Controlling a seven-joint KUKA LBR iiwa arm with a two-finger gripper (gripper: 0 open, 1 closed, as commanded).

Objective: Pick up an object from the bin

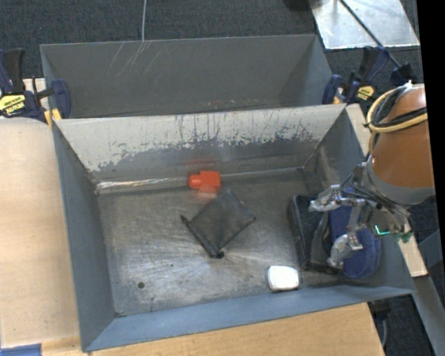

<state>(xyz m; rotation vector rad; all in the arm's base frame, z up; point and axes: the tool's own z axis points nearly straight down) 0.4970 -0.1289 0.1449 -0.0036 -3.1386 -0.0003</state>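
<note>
My gripper is low at the bin's right wall, its two silvery fingers spread apart, so it stands open. A dark blue rounded thing lies under it in the right front corner, and part of it shows between the fingers. I cannot tell whether the fingers touch it. A black flat thing leans just left of the gripper. A small white rounded thing lies on the floor to the front left of the gripper.
A dark grey folded pouch lies in the middle of the floor. A small orange block sits against the back wall. The arm with its orange dome comes in over the right rim.
</note>
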